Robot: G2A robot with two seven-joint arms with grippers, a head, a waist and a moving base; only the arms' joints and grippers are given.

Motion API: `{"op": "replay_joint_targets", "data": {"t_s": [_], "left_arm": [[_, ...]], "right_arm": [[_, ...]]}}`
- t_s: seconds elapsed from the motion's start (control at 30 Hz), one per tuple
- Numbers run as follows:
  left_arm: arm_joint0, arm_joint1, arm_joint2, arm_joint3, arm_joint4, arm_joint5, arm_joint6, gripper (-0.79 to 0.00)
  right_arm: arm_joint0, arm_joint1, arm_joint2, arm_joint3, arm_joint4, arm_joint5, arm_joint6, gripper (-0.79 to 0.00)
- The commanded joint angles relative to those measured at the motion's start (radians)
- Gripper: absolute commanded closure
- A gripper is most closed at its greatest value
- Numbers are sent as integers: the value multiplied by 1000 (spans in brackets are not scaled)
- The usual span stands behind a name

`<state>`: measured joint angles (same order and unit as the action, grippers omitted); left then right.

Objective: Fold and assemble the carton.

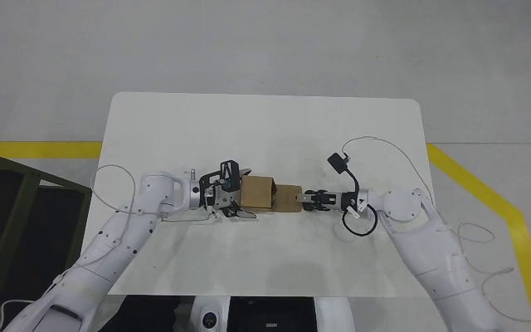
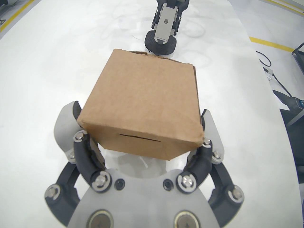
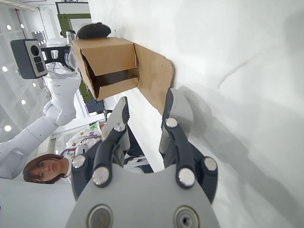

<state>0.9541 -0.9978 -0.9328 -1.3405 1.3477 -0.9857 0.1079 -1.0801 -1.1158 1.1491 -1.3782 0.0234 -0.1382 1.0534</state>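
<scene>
A small brown carton [image 1: 259,191] is held on its side above the middle of the white table [image 1: 265,124]. My left gripper [image 2: 139,113] is wide open and holds the carton [image 2: 144,100], one finger on each side of its closed end. The far end of the carton [image 3: 106,55] is open. A long lid flap [image 3: 154,77] sticks out above the table, and a small side flap is bent partly inward. My right gripper [image 3: 147,106] is open at the tip of the flap [image 1: 288,197], with its table-side finger over the flap's edge. This same right gripper [image 2: 161,43] sits just past the carton.
A thin cable [image 1: 377,143] loops over the table behind the right arm. The table's front edge [image 1: 265,295] runs close behind both arms. Bare tabletop lies beyond the carton toward the far edge.
</scene>
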Motion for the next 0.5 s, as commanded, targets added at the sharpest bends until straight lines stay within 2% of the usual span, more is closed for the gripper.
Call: {"op": "replay_joint_targets", "data": {"t_s": [0.0, 0.27, 0.47], "left_arm": [[1, 0, 0, 0, 2, -1, -1, -785], [3, -2, -2, 4, 0, -2, -3, -785], [6, -3, -5, 6, 0, -2, -3, -785]], "right_arm": [[-1, 2, 7, -5, 4, -4, -4, -286], [-34, 18, 52, -52, -8, 1, -8, -292], [-36, 19, 41, -40, -10, 8, -11, -296]]}}
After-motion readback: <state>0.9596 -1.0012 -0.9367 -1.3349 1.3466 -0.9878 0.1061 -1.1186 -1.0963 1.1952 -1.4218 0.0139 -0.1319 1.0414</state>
